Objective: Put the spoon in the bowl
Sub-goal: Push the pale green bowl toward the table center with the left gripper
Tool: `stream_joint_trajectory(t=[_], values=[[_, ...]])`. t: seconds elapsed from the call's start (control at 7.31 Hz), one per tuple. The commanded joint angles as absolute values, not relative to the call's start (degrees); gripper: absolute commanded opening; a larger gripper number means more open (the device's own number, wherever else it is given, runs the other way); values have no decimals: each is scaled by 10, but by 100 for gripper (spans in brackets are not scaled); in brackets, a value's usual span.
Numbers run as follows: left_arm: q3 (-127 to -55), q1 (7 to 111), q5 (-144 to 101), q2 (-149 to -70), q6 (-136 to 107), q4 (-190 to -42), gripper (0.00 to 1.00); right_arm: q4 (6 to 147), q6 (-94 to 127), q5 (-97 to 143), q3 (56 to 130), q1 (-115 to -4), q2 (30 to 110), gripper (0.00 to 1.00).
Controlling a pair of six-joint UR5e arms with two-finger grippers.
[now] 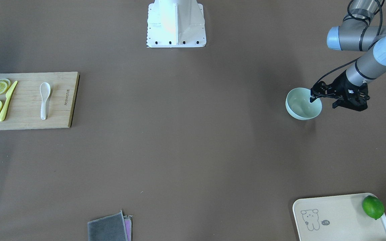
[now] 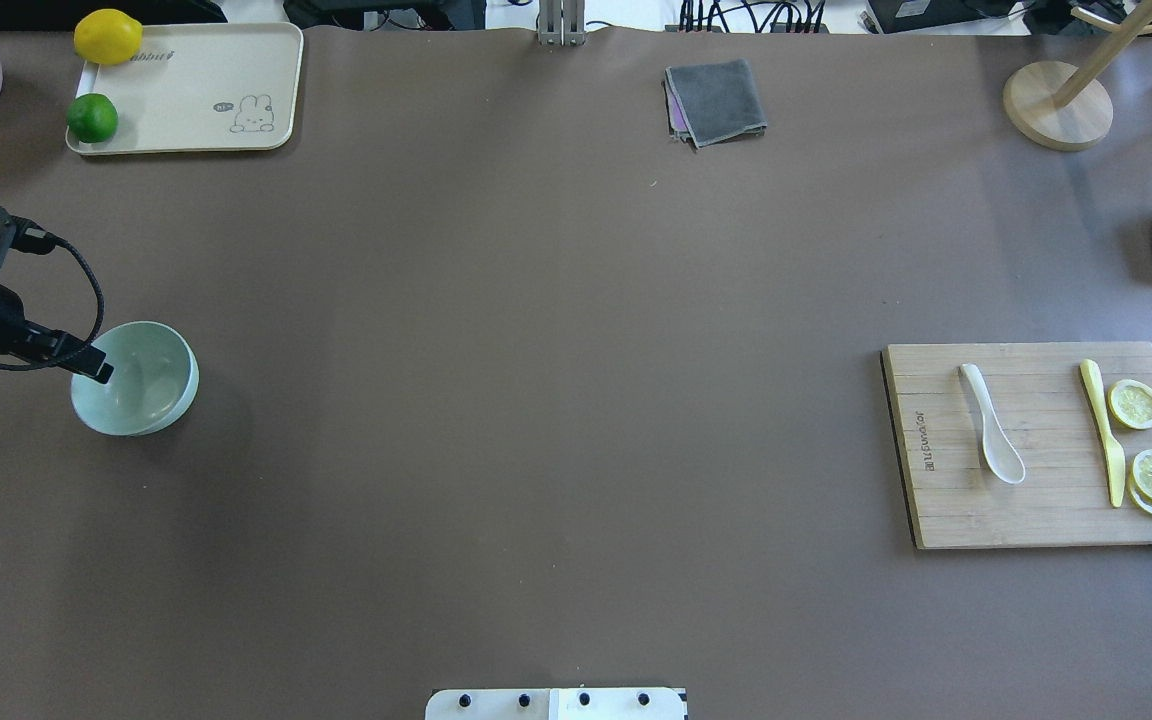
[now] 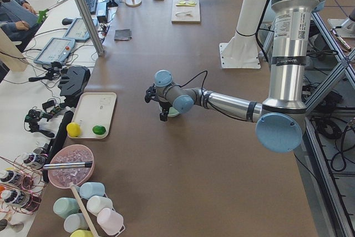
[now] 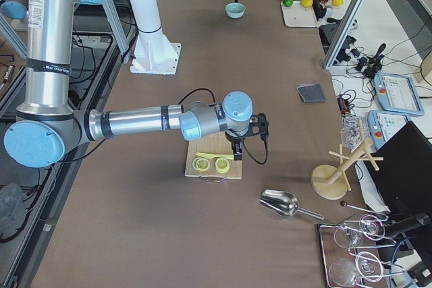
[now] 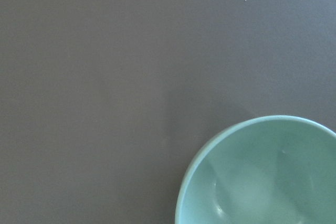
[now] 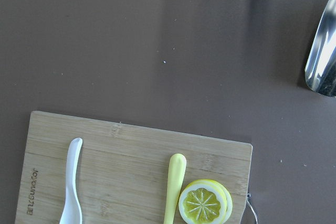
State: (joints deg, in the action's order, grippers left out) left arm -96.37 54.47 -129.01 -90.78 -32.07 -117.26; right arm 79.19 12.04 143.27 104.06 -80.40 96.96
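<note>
Spoon (image 2: 991,425): on board (image 2: 1036,520) at my right end of the surface, scoop toward my base. Knife (image 2: 1102,430) lies alongside, apart. Nothing touches the spoon.
Bowl (image 2: 151,390): upright, empty, at far left end, well apart from spoon.
Left fingers (image 1: 317,95): at bowl's outer left rim, one tip over the inside. They're spread, not yet pinching the wall.
Right fingers (image 4: 236,148): hang above board, spread.
Step, as I judge it: take bowl by its rim, prob. to bring it nearer the spoon. Task barely begun.
Doing it well: get one finger inside and one outside the wall, rim seated deep, before squeezing. Smooth wall may slip or tip, so lift low, keep level, move slow.
Right side's part: come down across spoon's handle, clear of knife.
</note>
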Motion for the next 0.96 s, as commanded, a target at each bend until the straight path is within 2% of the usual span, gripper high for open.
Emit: stream_joint_trajectory(t=[0.0,0.14,0.27,0.55,0.82], values=[[-956,533,-1289,-910,-321,-1173,65,792,120,1433,1041,-800,969,100],[-956,533,-1289,-910,-321,-1173,26,792,120,1433,1041,-797,969,100],[-958,533,-1289,-910,-324,-1173,0,792,120,1434,1041,-795,969,100],[-964,533,-1289,-911,-328,-1173,0,792,121,1436,1042,-780,969,100],[-1030,532,-1291,-950,-415,-1150,0,791,197,1435,1056,-766,949,100]])
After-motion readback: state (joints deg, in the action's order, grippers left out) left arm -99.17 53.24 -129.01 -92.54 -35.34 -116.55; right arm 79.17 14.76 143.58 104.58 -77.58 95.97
